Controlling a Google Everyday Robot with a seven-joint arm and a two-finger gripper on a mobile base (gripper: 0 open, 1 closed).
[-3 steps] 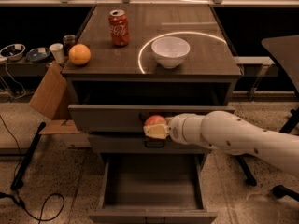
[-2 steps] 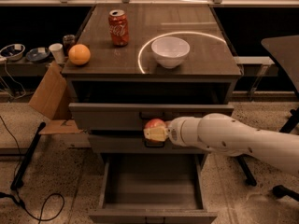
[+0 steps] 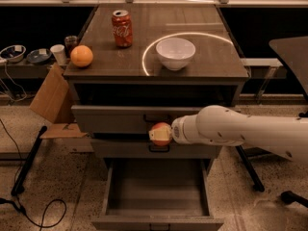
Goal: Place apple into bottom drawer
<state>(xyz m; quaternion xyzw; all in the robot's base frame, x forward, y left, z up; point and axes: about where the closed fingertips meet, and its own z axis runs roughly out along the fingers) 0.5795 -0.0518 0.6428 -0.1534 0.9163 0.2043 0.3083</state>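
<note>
Camera view shows the white arm's gripper (image 3: 160,135) clasping the small round red-pink apple (image 3: 163,129) before the grey middle drawer front (image 3: 120,148) (barely lower than a second ago), above the open grey bottom drawer (image 3: 156,222).

Bottom drawer (image 3: 156,223) pulled out – its box open from above. Gripper (image 3: 160,135) holding apple (image 3: 163,128) hangs over the far edge – middle drawer (image 3: 120,149) front close behind.
</note>
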